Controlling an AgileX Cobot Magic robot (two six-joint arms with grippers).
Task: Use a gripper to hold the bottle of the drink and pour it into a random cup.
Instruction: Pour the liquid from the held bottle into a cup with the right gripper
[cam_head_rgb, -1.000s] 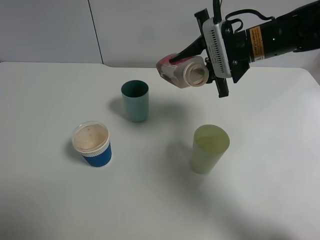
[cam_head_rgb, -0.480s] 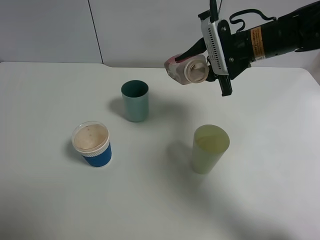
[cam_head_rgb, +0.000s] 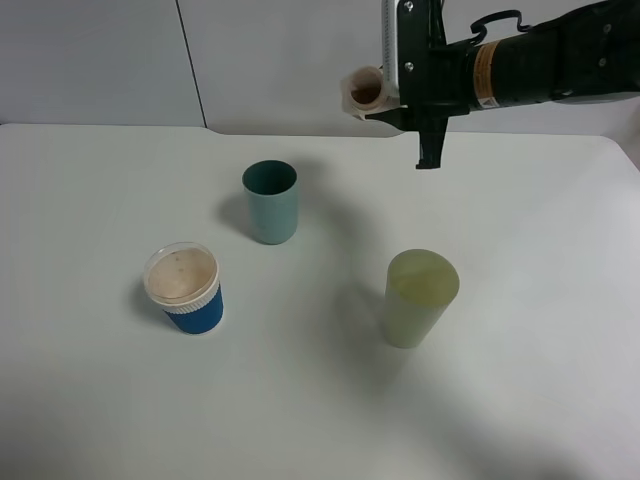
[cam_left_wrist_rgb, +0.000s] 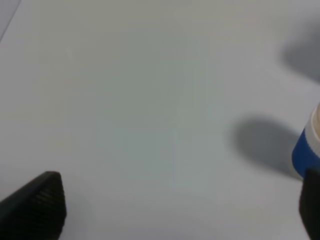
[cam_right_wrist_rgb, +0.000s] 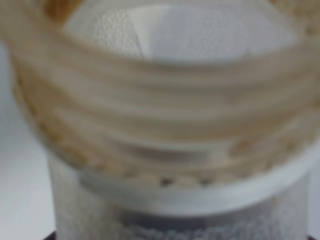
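Note:
My right gripper (cam_head_rgb: 388, 98) is high at the back of the table, right of the teal cup (cam_head_rgb: 270, 201), and is shut on the bottle (cam_head_rgb: 364, 91). Only the bottle's wide capless neck shows, facing the camera; the body is hidden behind the white slotted plate (cam_head_rgb: 404, 48). The neck looks brown inside. In the right wrist view the ridged neck (cam_right_wrist_rgb: 160, 105) fills the frame, blurred. The cup stands upright on the table, below and left of the bottle mouth, apart from it. My left gripper (cam_left_wrist_rgb: 172, 210) is open and empty, high over the table.
A pale yellow-green tumbler (cam_head_rgb: 420, 296) stands at the centre right. A short blue ribbed cup with a clear lid (cam_head_rgb: 184, 288) stands at the front left; its edge also shows in the left wrist view (cam_left_wrist_rgb: 306, 150). The white table (cam_head_rgb: 100, 180) ends at a wall behind.
My right gripper has moved and turned with the bottle. The bottle's mouth still faces the camera.

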